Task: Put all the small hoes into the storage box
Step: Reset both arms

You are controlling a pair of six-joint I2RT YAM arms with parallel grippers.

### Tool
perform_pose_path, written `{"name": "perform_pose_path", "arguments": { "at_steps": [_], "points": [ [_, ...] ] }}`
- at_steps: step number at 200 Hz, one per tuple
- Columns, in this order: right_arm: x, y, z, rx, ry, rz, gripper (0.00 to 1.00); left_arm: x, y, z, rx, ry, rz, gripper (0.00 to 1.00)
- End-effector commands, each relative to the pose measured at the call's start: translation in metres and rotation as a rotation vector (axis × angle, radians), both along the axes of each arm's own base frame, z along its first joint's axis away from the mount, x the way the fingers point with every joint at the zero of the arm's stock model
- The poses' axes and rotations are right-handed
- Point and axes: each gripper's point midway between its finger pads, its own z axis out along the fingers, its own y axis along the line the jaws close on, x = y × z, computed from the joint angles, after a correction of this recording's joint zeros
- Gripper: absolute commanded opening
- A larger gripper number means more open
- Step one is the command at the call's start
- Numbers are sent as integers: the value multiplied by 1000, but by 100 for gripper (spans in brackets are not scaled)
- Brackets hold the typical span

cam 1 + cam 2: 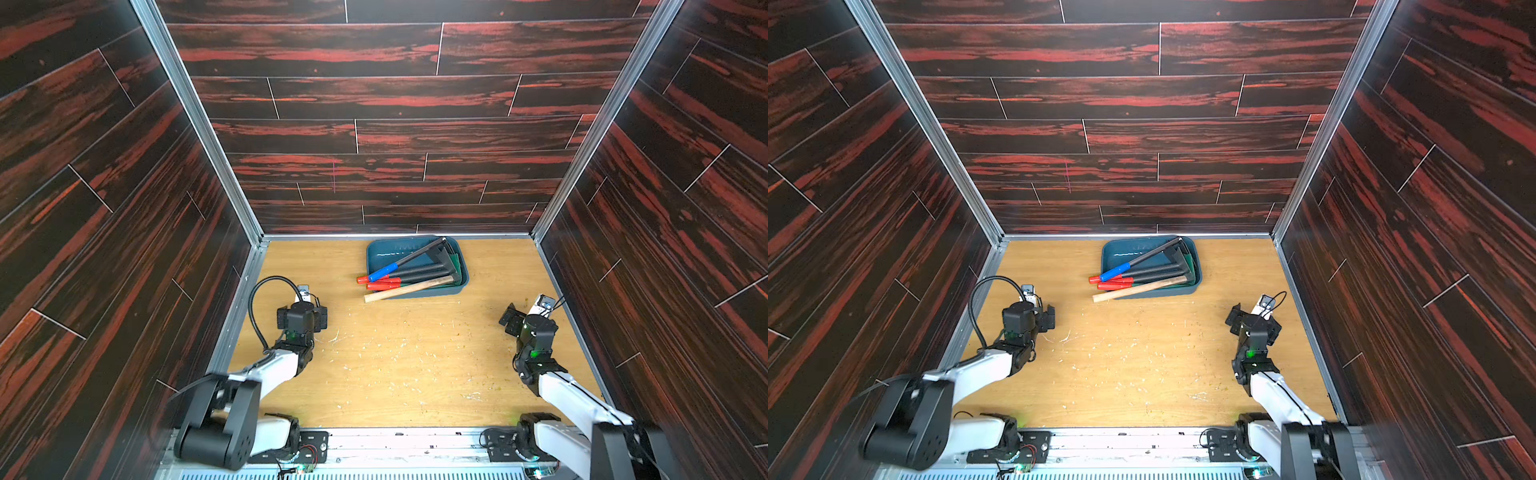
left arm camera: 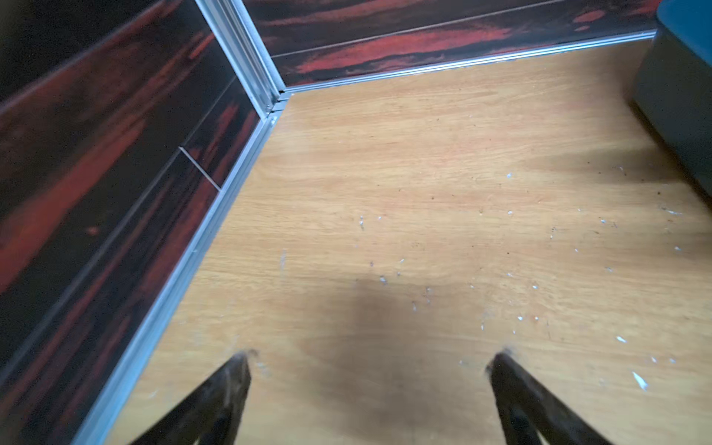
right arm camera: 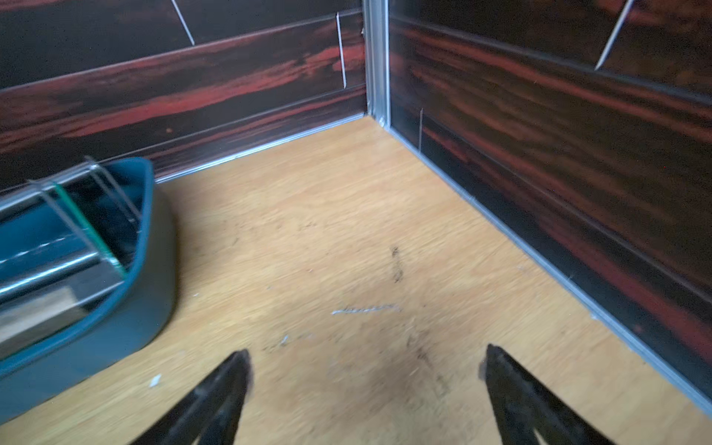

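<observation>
The left gripper (image 2: 371,358) and right gripper (image 3: 364,358) hang spread wide and empty over bare tabletop (image 2: 385,173), well apart from the storage box (image 1: 380,253); the job looks finished. The small hoes (image 1: 419,272) lie inside it, handles overhanging because it is too short. The right wrist view shows their blades (image 3: 111,219) against its end wall.

Four hoes (image 1: 419,274) lie in teal storage box (image 1: 384,251), handles overhanging.
</observation>
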Motion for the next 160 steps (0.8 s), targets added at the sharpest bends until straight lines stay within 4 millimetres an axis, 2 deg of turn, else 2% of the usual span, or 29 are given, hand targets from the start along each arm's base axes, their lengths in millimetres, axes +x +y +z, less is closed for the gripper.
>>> {"name": "perform_pose_path", "arguments": {
  "at_steps": [1,10,36,47,59,73,114,160],
  "points": [
    [6,-3,29,-73,-175,2,98,14,5,30,-11,-153,25,100],
    [8,-1,24,-86,-193,20,98,14,8,28,-26,-160,19,100],
    [12,2,39,-156,-313,42,98,16,19,20,-51,-185,50,100],
    [16,4,28,-156,-288,53,98,17,26,20,-67,-199,83,100],
    [15,7,29,-173,-318,69,98,17,31,15,-94,-200,94,100],
    [17,10,26,-166,-298,83,98,18,35,6,-107,-194,105,100],
    [29,18,20,-174,-257,136,98,25,46,3,-123,-170,158,100],
    [42,13,7,-122,-192,160,98,26,50,2,-151,-158,163,100]
  ]
}}
